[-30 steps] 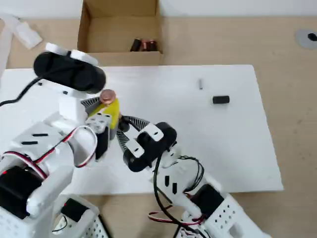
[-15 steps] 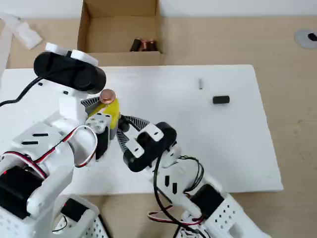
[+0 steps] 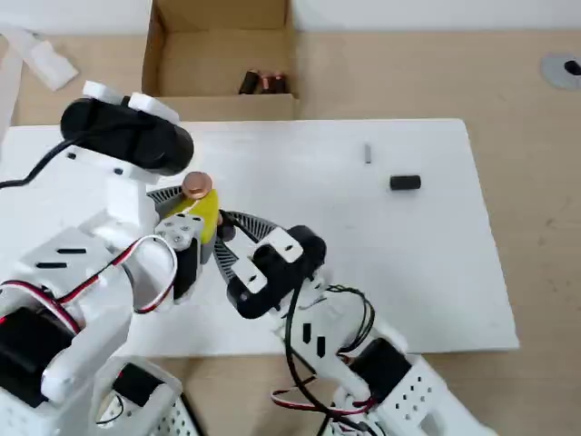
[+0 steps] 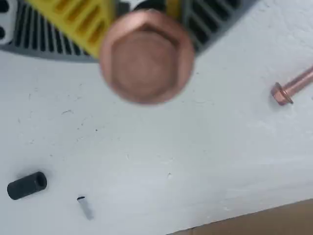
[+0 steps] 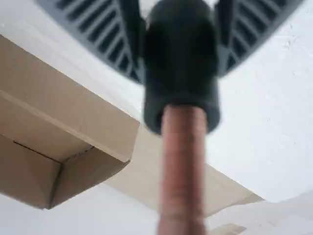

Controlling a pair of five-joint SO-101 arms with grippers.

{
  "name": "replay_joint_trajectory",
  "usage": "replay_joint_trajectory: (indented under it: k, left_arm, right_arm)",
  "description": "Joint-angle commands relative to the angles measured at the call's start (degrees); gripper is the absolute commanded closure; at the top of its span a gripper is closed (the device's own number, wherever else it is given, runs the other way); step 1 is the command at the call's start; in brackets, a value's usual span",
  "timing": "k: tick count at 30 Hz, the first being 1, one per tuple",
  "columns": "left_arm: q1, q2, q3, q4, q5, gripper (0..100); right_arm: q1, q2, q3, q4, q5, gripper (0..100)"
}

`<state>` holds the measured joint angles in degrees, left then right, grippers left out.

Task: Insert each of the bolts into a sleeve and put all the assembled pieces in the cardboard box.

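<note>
My left gripper [image 3: 201, 207] has a yellow finger and is shut on a copper bolt [image 3: 196, 185]. In the left wrist view the bolt's hexagonal head [image 4: 146, 56] faces the camera. My right gripper [image 3: 225, 238], just in front of it, is shut on a black sleeve [image 5: 181, 73]. The bolt's shaft [image 5: 182, 171] sticks out of this sleeve. A second copper bolt [image 4: 293, 88] lies loose on the white board. A loose black sleeve [image 3: 405, 183] lies at the board's far right. The cardboard box [image 3: 218, 107] stands behind the board, with assembled pieces [image 3: 263, 84] inside.
A small grey pin [image 3: 368, 153] lies on the white board [image 3: 427, 272] near the loose sleeve. The bare wooden table surrounds the board, and a round grey disc [image 3: 561, 69] sits at the far right. Both arms' bodies crowd the board's near side.
The bolt head and my left gripper have shifted slightly toward the near side, closer to my right gripper. Both grips are unchanged.
</note>
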<state>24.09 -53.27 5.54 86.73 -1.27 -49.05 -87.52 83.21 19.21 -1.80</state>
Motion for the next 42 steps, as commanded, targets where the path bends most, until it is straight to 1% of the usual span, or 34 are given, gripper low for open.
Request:
replay_joint_trajectory:
  k: [1,13,19,28,30,32,35,42]
  left_arm:
    - [1.7,0.0,-2.7,-0.3,0.4,99]
    - [1.8,-0.3,-2.3,0.7,0.2,98]
    - [1.8,-0.3,-2.5,3.1,0.1,90]
    - [1.8,-0.4,-3.5,4.0,0.4,90]
    - [1.8,-0.3,-5.7,5.8,0.4,87]
    - [1.8,0.0,-8.3,7.4,-0.2,81]
    - [1.8,0.0,-10.2,9.1,-4.3,73]
    - [1.4,0.0,-10.5,9.8,-5.0,73]
  right_arm:
    - [1.0,-0.8,-0.2,-1.8,-0.4,98.8]
    - [1.1,-0.8,-0.2,-1.8,-0.4,98.8]
    - [1.1,-0.8,-0.3,-1.7,-0.4,98.9]
    - [1.2,-0.8,-0.3,-1.6,-0.5,98.9]
    - [1.5,-0.7,-0.3,-1.6,-0.5,98.9]
    - [2.4,-0.4,-0.5,-1.6,-0.5,98.9]
    - [3.6,-0.3,-0.6,-1.5,-0.5,98.9]
    - [4.3,-0.2,-1.0,-1.6,-0.6,98.9]
